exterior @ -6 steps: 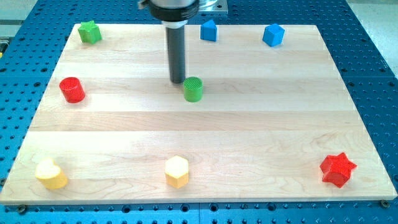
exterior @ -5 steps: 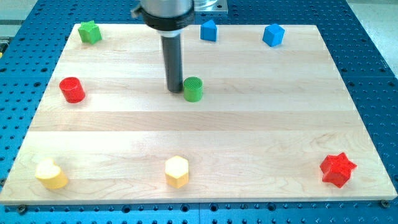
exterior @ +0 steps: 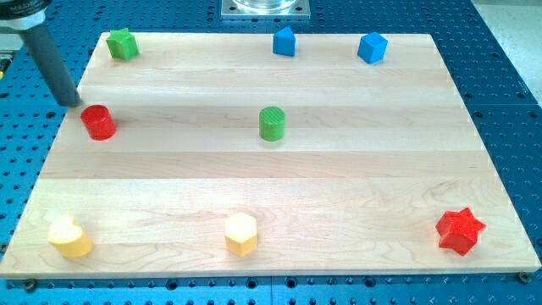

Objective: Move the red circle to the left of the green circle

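Note:
The red circle (exterior: 98, 122) stands near the board's left edge, in its upper half. The green circle (exterior: 272, 124) stands near the board's middle, far to the right of the red one. My tip (exterior: 71, 102) is at the board's left edge, just above and to the left of the red circle, close to it but apart. The rod slants up toward the view's top left corner.
A green star (exterior: 122, 42), a blue block (exterior: 284, 41) and a blue cube (exterior: 372, 47) line the board's top edge. A yellow block (exterior: 69, 238), a yellow hexagon (exterior: 240, 233) and a red star (exterior: 460, 230) sit along the bottom.
My tip has swept from beside the green circle's left far to the left, to the board's edge above the red circle. The green circle has shifted slightly right.

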